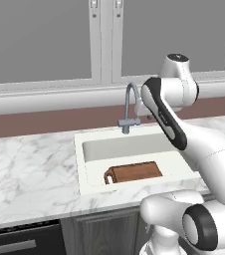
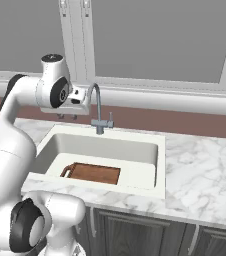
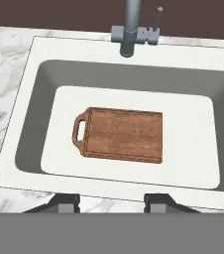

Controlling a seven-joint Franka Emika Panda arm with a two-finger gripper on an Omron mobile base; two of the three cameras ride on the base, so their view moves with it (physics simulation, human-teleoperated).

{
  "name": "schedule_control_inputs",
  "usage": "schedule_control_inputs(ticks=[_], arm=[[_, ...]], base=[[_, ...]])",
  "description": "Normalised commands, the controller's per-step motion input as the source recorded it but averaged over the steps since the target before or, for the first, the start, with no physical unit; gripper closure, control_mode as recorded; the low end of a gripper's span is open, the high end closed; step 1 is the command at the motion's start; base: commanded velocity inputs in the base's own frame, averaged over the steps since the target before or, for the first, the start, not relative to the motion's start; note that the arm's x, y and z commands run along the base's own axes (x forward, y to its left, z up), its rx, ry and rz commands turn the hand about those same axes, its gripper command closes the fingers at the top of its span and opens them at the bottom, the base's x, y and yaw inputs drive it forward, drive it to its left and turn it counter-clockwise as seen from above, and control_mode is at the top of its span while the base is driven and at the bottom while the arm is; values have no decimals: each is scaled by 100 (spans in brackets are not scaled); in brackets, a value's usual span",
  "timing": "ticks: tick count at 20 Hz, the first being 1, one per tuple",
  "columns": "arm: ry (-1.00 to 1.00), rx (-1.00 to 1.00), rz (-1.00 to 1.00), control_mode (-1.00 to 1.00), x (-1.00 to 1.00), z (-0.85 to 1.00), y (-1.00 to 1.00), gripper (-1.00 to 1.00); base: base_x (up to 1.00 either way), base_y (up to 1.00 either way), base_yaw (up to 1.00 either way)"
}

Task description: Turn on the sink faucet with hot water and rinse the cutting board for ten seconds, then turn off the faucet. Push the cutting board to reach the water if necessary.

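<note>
The marble desk [image 1: 30,169] runs wide under the grey windows [image 1: 40,40], and everything else is placed from the sink [image 1: 80,149] sunk into it. The sink is a cream-white basin with a broad rim; its floor holds one thing, the cutting board [image 3: 121,134]. The reddish-brown board lies flat on the basin floor, toward the near wall and left of the basin's middle, its handle loop pointing to the sink's left end. The rest of the floor around it is bare and looks dry.

Behind the sink, on the back rim near its middle, stands the sink faucet [image 2: 98,107], a slim grey gooseneck arching forward over the basin. From the base views the whole arch shows — the spout curves out above the back part of the basin, not over the board. The hand view cuts off the arch but shows the faucet's base block and a short dark lever [image 3: 158,19] standing at its right side, which the base views give only faintly.

The white arm [image 1: 169,119] reaches over the sink, its hand held high beside the faucet's arch. The fingers [image 3: 64,202] show in the hand view as two dark tips set well apart, spread wide with nothing between them, hanging above the sink's near rim.

Below the desk are dark cabinet fronts [image 2: 135,232].
</note>
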Motion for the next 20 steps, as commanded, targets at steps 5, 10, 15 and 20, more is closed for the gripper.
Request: schedule_control_inputs(ticks=[5, 10, 15, 20], arm=[[-7, 1, 0, -100, -13, 0, -16, -100], [-13, 5, 0, -100, -8, 0, -44, -100], [-7, 9, 0, -100, 0, 0, -23, -100], [-8, 17, 9, -100, 0, 0, -36, -100]], base=[[0, 0, 0], [0, 0, 0], [0, 0, 0], [0, 0, 0]])
